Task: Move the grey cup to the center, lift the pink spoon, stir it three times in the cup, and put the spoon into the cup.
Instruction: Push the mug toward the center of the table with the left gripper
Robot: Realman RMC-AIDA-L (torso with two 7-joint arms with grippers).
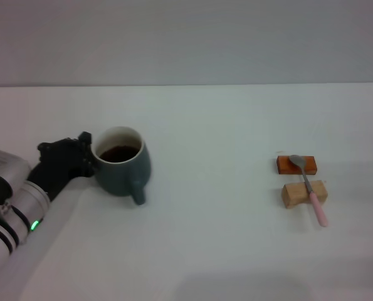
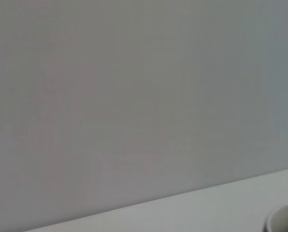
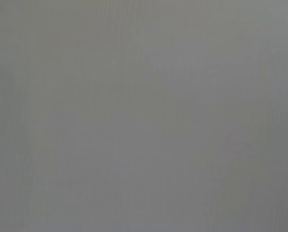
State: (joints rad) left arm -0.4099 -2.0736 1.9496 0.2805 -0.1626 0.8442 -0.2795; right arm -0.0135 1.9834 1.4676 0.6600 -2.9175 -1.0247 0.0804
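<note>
While the left arm reaches in from the robot's left across the white bench [image 1: 224, 251], its black left gripper [image 1: 86, 157] sits right up against the left side of the grey cup [image 1: 125, 170], below rim height. The head view cannot settle whether the jaws are spread or closed, nor whether they actually have hold of the cup wall or merely touch it.

The grey cup stands upright on the left part of the bench, well left of the middle. Dark liquid [image 1: 118, 153] fills it partway, below the white inner wall. Its loop handle [image 1: 138, 194] points toward the robot and slightly to the right. In the left wrist view only a pale curved sliver of the cup's rim [image 2: 285, 218] shows in a corner, with the bench edge and a plain grey wall behind it.

Far off on the right side of the bench lies the pink spoon [image 1: 308, 187]. Its grey metal bowl rests on the orange block [image 1: 285, 165], its neck crosses the tan wooden block [image 1: 293, 194] just nearer the robot, and the pale pink handle slopes down past that block with its tip at the bench. The two blocks lie close together, one behind the other.

The right gripper appears in none of the views; the right wrist view shows only flat grey.
</note>
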